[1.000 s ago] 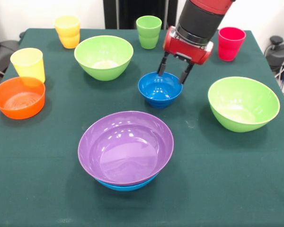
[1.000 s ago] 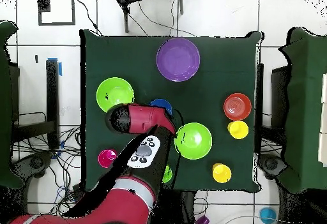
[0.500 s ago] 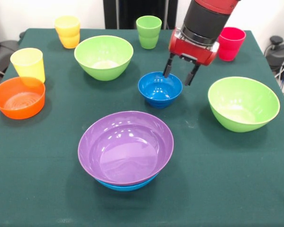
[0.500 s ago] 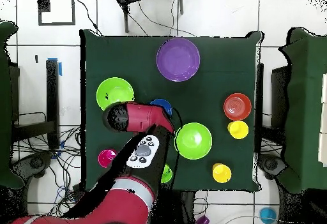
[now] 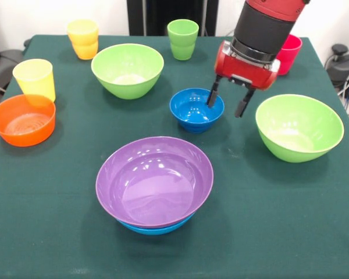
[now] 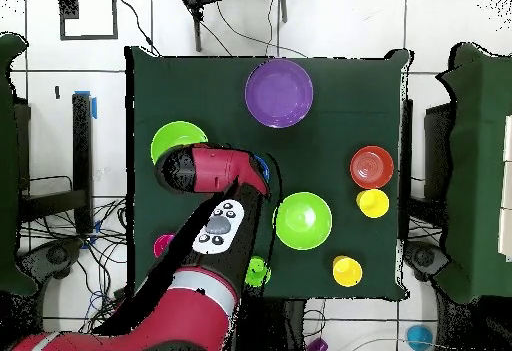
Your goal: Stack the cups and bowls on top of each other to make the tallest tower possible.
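Here claw (image 5: 225,104) spread wide, empty, straddling small blue bowl's (image 5: 195,109) right rim.

Green-clothed table (image 5: 291,232) — bowls (image 5: 128,70), cups (image 5: 183,38)

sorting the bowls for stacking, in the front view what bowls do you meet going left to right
small orange bowl → light green bowl → purple bowl → small blue bowl → second light green bowl

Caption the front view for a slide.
Open gripper straddling the small blue bowl's rim, purple bowl nested in front.
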`<state>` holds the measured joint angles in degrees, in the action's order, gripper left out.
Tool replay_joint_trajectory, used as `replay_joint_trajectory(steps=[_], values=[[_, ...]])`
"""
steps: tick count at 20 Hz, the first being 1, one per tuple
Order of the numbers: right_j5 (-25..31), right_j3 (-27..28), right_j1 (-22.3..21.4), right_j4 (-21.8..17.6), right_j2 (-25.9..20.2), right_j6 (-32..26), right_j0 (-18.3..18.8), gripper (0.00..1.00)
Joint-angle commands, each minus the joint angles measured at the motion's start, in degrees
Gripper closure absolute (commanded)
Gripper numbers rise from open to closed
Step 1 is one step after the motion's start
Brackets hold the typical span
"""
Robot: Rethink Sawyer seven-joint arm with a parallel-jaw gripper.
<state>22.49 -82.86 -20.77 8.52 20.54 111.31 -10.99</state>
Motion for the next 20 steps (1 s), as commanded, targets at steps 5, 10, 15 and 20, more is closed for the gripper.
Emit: replay_joint_trajectory(steps=[5,10,15,20], values=[[5.3,10.5,8.3,1.1,-2.7,8.3,-0.1,0.0],[5.1,12.6,10.3,1.0,-2.0,8.2,0.4,0.0],[5.6,11.6,9.7,0.6,-1.5,7.7,0.2,0.0],[5.3,9.0,8.1,0.2,-1.0,7.6,-0.3,0.0]])
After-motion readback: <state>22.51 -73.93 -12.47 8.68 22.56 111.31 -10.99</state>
